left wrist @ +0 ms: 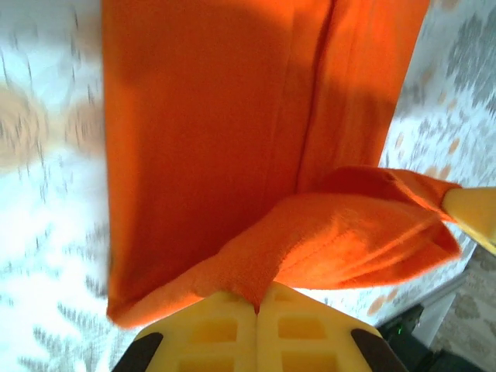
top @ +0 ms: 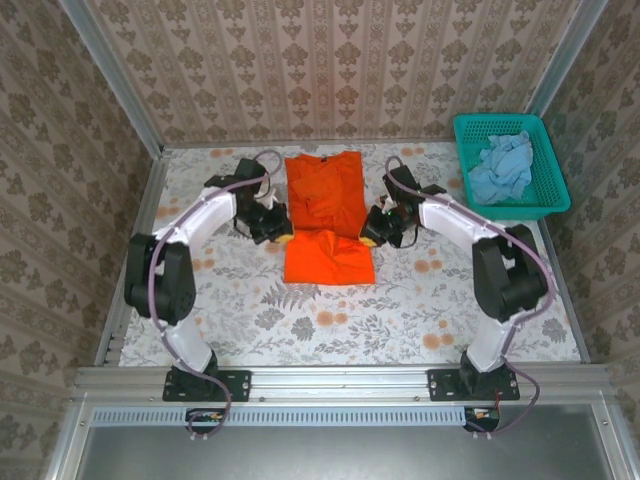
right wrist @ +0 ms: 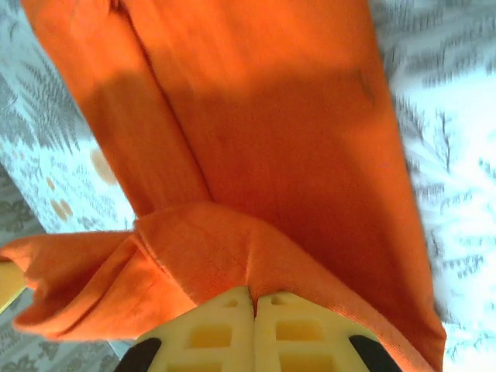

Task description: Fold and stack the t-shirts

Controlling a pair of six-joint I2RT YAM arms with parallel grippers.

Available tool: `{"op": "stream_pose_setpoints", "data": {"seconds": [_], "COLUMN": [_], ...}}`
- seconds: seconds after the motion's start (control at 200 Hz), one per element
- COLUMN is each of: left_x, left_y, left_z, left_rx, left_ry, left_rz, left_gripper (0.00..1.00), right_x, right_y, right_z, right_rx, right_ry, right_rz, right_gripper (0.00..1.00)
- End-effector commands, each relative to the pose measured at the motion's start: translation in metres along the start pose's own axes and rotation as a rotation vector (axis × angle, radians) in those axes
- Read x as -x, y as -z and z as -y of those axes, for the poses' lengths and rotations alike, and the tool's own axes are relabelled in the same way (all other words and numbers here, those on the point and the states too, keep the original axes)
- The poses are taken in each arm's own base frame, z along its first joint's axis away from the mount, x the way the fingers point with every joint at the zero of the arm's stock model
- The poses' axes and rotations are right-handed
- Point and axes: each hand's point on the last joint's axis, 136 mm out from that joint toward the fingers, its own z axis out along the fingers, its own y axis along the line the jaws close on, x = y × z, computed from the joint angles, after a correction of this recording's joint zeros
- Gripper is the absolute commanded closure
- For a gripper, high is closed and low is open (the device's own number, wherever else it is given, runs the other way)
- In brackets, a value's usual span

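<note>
Left gripper [top: 274,230]: yellow fingers together, clamped on the left end of a raised edge of the large bright orange cloth t-shirt [top: 322,190]!
Right gripper [top: 374,230]: pinching that edge's right end.
Orange shirt: spans between both grippers and lies flat beyond them.
Long axis: points straight away, collar farthest.
Pale blue cloth t-shirt [top: 503,165]: crumpled in the teal plastic mesh basket [top: 498,121], well beyond the right gripper.

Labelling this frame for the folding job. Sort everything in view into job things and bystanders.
Job: orange t-shirt, pinched by left gripper and right gripper.
Lying about: pale blue t-shirt, crumpled in the teal basket; teal basket; patterned table.
</note>
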Motion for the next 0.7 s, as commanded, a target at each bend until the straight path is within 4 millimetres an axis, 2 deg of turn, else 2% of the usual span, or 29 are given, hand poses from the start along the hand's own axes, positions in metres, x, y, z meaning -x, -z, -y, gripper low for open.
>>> {"op": "stream_pose_setpoints", "data": {"seconds": [0.0,0.065,0.165,0.315,0.43,0.47,0.53,0.695], "left_x": [0.027,0.042,0.06,0.076,0.079,0.081,0.082,0.094], "left_y": [-0.004,-0.009,-0.018,-0.029,-0.038,-0.04,-0.043,-0.04], "left_z": [-0.003,-0.005,-0.011,-0.023,-0.032,-0.034,-0.037,-0.044], "left_rx": [0.007,0.008,0.014,0.034,0.049,0.05,0.05,0.054], "left_ry": [0.001,0.012,0.04,0.084,0.111,0.117,0.129,0.164], "left_rz": [0.005,0.01,0.005,0.005,-0.006,-0.006,-0.007,0.039], "left_gripper": [1.0,1.0,1.0,1.0,1.0,0.95,0.94,0.93], "right_x": [0.023,0.039,0.061,0.081,0.088,0.09,0.092,0.097], "right_y": [-0.007,-0.013,-0.022,-0.032,-0.034,-0.035,-0.036,-0.038], "right_z": [-0.008,-0.011,-0.005,0.006,0.019,0.024,0.027,0.027], "right_rx": [-0.009,-0.022,-0.058,-0.089,-0.11,-0.113,-0.107,-0.088], "right_ry": [-0.023,-0.026,-0.049,-0.087,-0.134,-0.149,-0.171,-0.201], "right_rz": [-0.015,-0.007,-0.003,-0.002,-0.003,-0.002,-0.002,-0.002], "right_gripper": [1.0,1.0,1.0,1.0,1.0,1.0,1.0,0.84]}}
